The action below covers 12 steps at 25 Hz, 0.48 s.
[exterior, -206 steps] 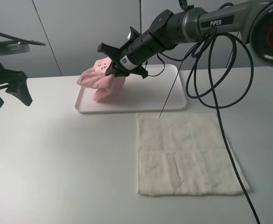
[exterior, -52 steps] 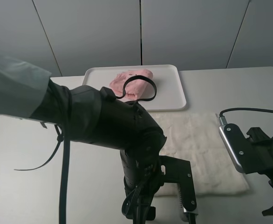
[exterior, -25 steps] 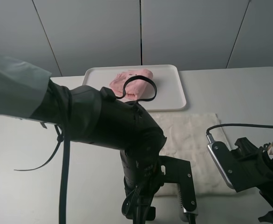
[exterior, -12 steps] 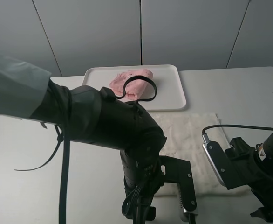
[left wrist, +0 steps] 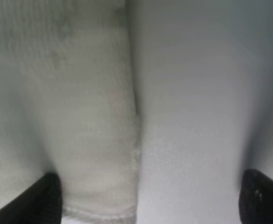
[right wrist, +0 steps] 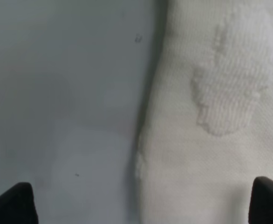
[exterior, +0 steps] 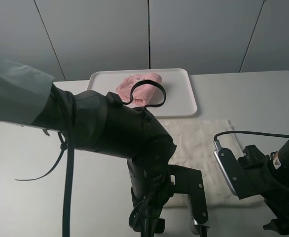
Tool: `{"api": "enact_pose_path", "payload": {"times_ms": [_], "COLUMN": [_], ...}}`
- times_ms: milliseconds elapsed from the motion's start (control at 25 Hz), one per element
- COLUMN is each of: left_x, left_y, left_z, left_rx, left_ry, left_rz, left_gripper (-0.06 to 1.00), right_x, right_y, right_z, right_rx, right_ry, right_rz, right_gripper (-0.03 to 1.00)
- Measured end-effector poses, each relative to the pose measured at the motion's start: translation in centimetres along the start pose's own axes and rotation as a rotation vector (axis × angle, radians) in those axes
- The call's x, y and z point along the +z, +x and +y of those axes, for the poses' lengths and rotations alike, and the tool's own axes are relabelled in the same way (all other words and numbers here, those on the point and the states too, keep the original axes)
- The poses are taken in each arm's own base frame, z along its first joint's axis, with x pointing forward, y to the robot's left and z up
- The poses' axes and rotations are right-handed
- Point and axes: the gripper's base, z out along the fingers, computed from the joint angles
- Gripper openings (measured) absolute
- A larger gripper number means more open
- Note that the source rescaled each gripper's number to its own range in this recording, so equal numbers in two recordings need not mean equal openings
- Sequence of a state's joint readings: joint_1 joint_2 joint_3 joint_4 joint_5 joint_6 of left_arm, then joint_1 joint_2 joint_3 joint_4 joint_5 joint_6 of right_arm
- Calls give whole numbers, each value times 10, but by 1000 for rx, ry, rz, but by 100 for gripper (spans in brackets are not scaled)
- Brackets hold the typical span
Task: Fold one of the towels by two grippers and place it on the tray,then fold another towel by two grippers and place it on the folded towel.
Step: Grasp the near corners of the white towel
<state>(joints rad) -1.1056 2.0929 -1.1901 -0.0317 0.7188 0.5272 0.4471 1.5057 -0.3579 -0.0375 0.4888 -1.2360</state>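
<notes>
The pink towel (exterior: 139, 88) lies bunched on the white tray (exterior: 184, 109) at the back of the table. The cream towel (exterior: 203, 140) is spread flat in front of the tray. My left arm (exterior: 110, 133) covers its near left corner, and my right arm (exterior: 260, 175) hangs over its near right corner. In the left wrist view the left gripper (left wrist: 153, 205) is open, straddling the cream towel's edge (left wrist: 94, 121). In the right wrist view the right gripper (right wrist: 141, 205) is open too, astride the cream towel's other edge (right wrist: 220, 121). Nothing is held.
The bare white table (exterior: 31, 197) lies left of the towel and also shows beside the cloth in both wrist views, as table (left wrist: 197, 107) and table (right wrist: 57, 93). Grey wall panels (exterior: 198, 34) stand behind the tray. A black cable (exterior: 253, 133) loops from the right arm.
The right arm has moved from over the tray towards the cream towel's near right corner. The left arm has moved in to the near left corner, and the pink towel has been let go on the tray. The cream towel and the tray have stayed put.
</notes>
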Motion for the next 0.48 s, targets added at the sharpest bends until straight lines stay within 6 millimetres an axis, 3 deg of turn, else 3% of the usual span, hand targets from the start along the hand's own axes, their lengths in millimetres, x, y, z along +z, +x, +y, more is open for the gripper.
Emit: {"api": "enact_pose_path", "payload": {"times_ms": [480], "left_x": [0], "left_y": [0], "left_z": [0], "left_rx": [0], "left_ry": [0], "left_rz": [0], "left_gripper": [99], "right_x": [5], "right_y": [0], "right_z": [1], "right_rx": [-4], "right_ry": [-30], "right_rz": [8], "right_gripper": [98]}}
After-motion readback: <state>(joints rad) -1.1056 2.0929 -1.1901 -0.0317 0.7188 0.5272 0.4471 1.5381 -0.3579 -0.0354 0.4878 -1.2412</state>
